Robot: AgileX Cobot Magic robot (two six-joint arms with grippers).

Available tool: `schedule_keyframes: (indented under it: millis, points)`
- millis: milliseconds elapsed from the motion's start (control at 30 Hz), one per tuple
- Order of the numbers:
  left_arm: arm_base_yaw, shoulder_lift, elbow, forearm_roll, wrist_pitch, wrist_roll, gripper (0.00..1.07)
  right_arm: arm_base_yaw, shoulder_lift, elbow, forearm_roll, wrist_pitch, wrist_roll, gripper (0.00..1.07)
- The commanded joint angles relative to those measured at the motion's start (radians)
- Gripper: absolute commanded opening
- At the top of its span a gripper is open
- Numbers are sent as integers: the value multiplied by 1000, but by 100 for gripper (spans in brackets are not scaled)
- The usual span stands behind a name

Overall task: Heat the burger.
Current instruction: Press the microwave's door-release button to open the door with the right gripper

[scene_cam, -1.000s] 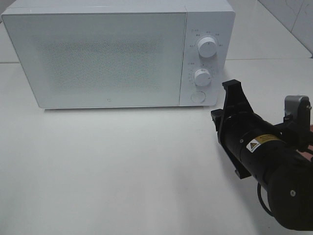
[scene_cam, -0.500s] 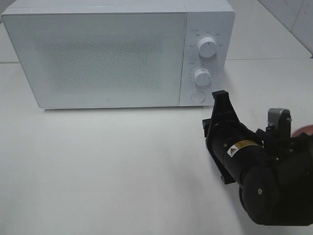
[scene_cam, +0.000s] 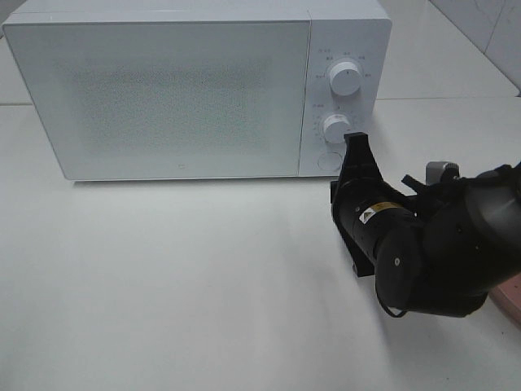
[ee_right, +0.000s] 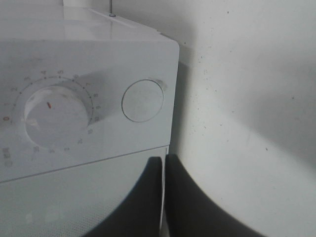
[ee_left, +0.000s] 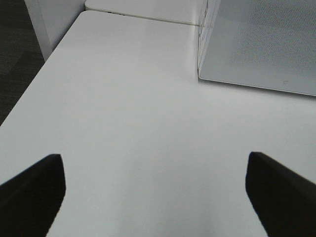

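Over the white table (scene_cam: 203, 285), my right end effector (scene_cam: 355, 143), tips together, sits just beside the closed microwave (scene_cam: 163, 90) and its round button (scene_cam: 328, 160); my left end effector (ee_left: 154, 165) hangs spread apart.

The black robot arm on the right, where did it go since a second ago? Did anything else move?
The right gripper slid up and left, toward the microwave. Its shut tips now sit close to the round button under the lower knob. It took hold of nothing. The microwave stayed put and closed.
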Motion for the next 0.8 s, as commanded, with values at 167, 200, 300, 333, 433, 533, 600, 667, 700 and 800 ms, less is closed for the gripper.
schedule_keyframes:
  millis: [167, 200, 300, 333, 433, 533, 600, 667, 700, 800]
  points:
    - [-1, -18, 2, -3, -12, -2, 91, -51, 4, -53, -9, 50, -17, 0]
    - [-1, -18, 2, -3, -12, -2, 91, -60, 14, -64, -9, 58, -15, 0]
    - [-1, -18, 2, -3, -12, -2, 91, -72, 27, -89, -11, 70, -7, 0]
    - [-1, -18, 2, -3, -12, -2, 91, -72, 27, -89, -11, 70, -7, 0]
    - [-1, -18, 2, -3, -12, -1, 91, -77, 40, -114, -6, 71, -7, 0]
    - [-1, -18, 2, -3, -12, -1, 91, -78, 57, -137, 1, 65, -4, 0]
    - [-1, -18, 2, -3, -12, -1, 91, -78, 73, -152, 20, 66, -4, 0]
    - [-1, -18, 2, -3, -12, -1, 91, -78, 94, -173, 25, 72, -1, 0]
    - [-1, -18, 2, -3, -12, -1, 91, -78, 94, -173, 25, 72, -1, 0]
    - [-1, -18, 2, -3, -12, -1, 91, -78, 104, -192, 29, 66, -1, 0]
